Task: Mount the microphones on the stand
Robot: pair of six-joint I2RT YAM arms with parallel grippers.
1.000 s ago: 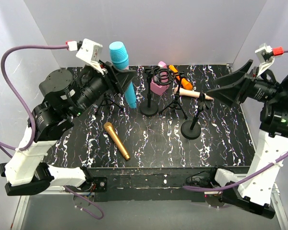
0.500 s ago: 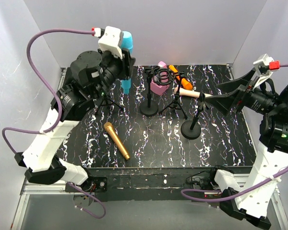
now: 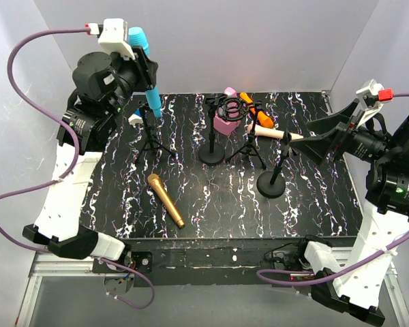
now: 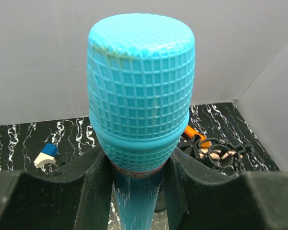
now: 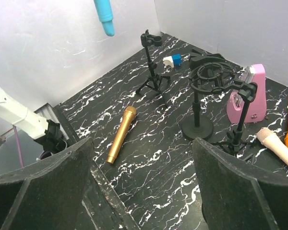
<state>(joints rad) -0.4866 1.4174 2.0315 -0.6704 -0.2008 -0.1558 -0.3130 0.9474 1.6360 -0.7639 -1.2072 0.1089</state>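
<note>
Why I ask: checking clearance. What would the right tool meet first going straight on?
Likely the left arm or the left wall, after passing over the tabletop; the right tool looks unobstructed, though depth is unclear.

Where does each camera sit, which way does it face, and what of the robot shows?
Top external: above and behind the robot, looking down on the table; left arm and right arm show.
Left wrist: behind the left tool, looking at the cyan microphone it grips; its fingers show.
Right wrist: behind the open right tool, looking leftward across the table; its fingers show.
Shared: top and right wrist both show the gold microphone.
</note>
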